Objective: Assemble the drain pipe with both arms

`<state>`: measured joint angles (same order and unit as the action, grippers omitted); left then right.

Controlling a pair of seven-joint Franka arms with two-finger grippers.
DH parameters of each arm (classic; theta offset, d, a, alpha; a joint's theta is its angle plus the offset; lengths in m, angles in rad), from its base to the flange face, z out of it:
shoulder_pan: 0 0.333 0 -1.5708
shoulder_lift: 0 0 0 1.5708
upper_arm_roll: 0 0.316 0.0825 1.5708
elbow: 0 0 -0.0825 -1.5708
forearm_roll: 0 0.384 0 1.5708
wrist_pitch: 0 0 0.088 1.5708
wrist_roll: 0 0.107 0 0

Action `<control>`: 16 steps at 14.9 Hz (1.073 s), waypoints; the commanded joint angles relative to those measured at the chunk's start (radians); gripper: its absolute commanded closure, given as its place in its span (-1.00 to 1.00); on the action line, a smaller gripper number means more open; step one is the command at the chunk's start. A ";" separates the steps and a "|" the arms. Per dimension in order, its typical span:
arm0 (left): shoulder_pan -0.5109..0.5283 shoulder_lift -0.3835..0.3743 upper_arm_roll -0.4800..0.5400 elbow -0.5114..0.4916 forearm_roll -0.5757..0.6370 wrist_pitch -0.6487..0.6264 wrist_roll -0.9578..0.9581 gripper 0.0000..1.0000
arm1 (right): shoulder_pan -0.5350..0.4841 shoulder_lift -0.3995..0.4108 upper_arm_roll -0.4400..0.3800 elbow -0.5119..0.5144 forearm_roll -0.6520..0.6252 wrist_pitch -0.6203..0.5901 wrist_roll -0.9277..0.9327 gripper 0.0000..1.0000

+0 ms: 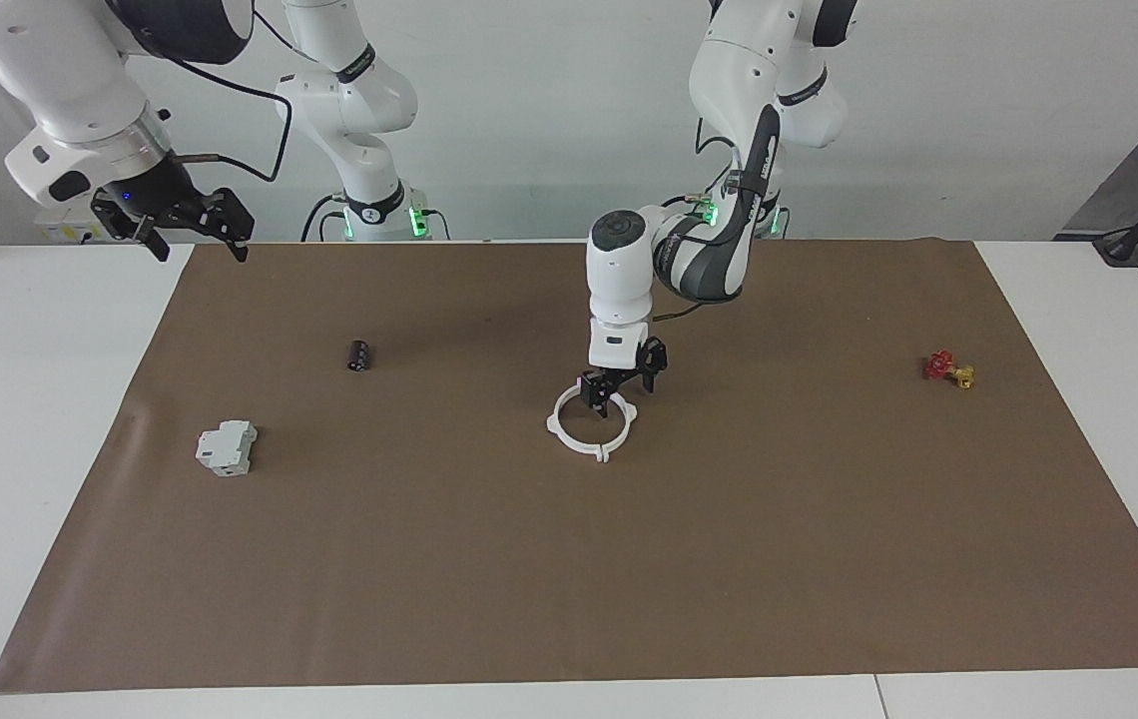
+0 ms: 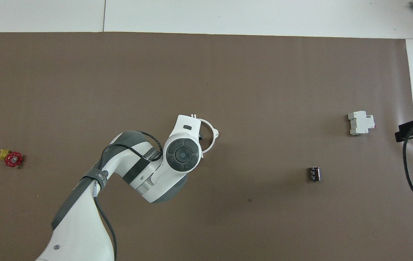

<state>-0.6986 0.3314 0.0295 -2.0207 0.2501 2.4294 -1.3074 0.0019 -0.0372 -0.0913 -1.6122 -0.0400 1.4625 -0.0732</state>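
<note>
- Facing view: drain pipe point(image 1: 590, 430) is seen as a closed ring mid-worktop.
- Left tool point(image 1: 619, 385) is spread wide just over its robot-side rim, nothing held.
- Right tool point(image 1: 192, 226) is parked spread wide, empty, above the mat's corner.

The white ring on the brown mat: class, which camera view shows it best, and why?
The facing view. There the ring shows nearly whole, its two halves closed into a circle on the mat, with only the part under the left gripper hidden. In the overhead view the left arm covers most of it, leaving one arc visible.

white drain pipe point(image 1: 590, 427), brown mat point(image 1: 569, 559)
</note>
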 commanded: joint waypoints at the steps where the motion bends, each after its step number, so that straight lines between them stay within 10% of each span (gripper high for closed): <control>1: 0.004 0.012 0.001 0.022 0.026 -0.016 -0.009 -1.00 | -0.003 -0.012 0.001 -0.009 0.017 0.015 0.016 -1.00; 8: 0.123 -0.142 -0.010 0.071 0.006 -0.278 0.222 -1.00 | -0.003 -0.012 0.001 -0.009 0.017 0.015 0.016 -1.00; 16: 0.489 -0.409 0.007 0.096 -0.190 -0.591 1.076 -1.00 | -0.003 -0.012 0.001 -0.009 0.017 0.015 0.016 -1.00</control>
<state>-0.3308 -0.0106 0.0445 -1.9097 0.1341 1.8932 -0.4638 0.0019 -0.0372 -0.0913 -1.6122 -0.0400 1.4625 -0.0731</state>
